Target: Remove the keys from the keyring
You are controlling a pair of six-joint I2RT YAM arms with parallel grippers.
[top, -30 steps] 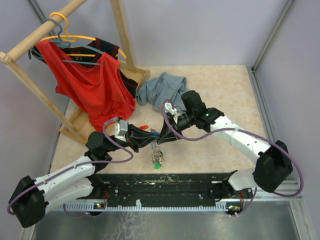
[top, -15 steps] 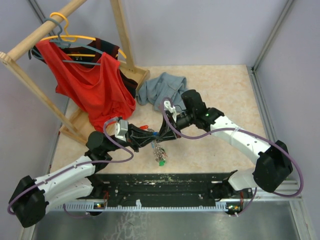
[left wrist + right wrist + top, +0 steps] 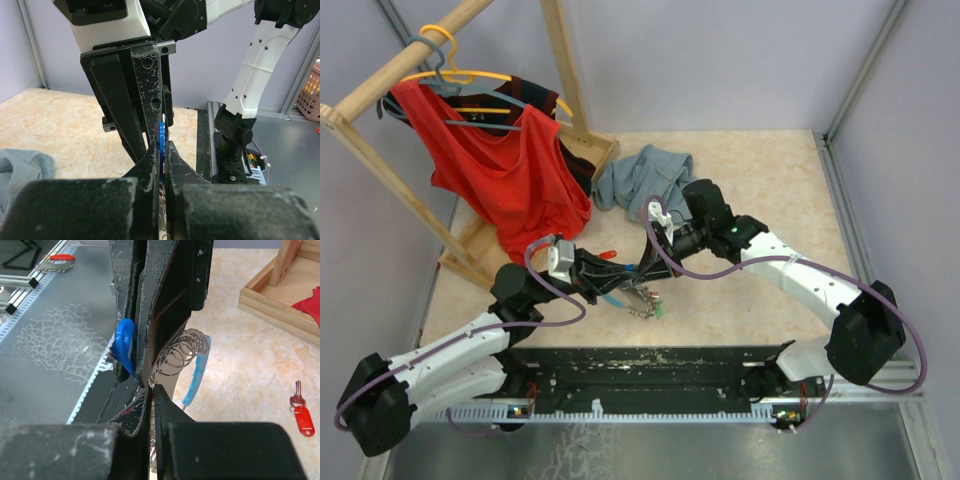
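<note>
Both arms meet high over the front of the bench (image 3: 760, 180). Left pincer (image 3: 161, 152) is clenched on the blue key (image 3: 125, 342) by its head, so the load goes into that one key. Right pincer (image 3: 150, 390) is clenched tip to tip against it, probably nipping the split rings (image 3: 182, 352), though that contact is hidden. The keyring (image 3: 199, 367) hangs between them with the green key (image 3: 660, 312) on it. The red key (image 3: 300, 415) lies loose on the bench.

Looks like a robotics lab test cell: plain grey partition walls (image 3: 720, 60) in aluminium framing (image 3: 865, 65), left arm (image 3: 450, 350) and right arm (image 3: 800, 275) bolted to a black rail (image 3: 650, 365), wooden clothes rack (image 3: 560, 60) on the table (image 3: 770, 170).
</note>
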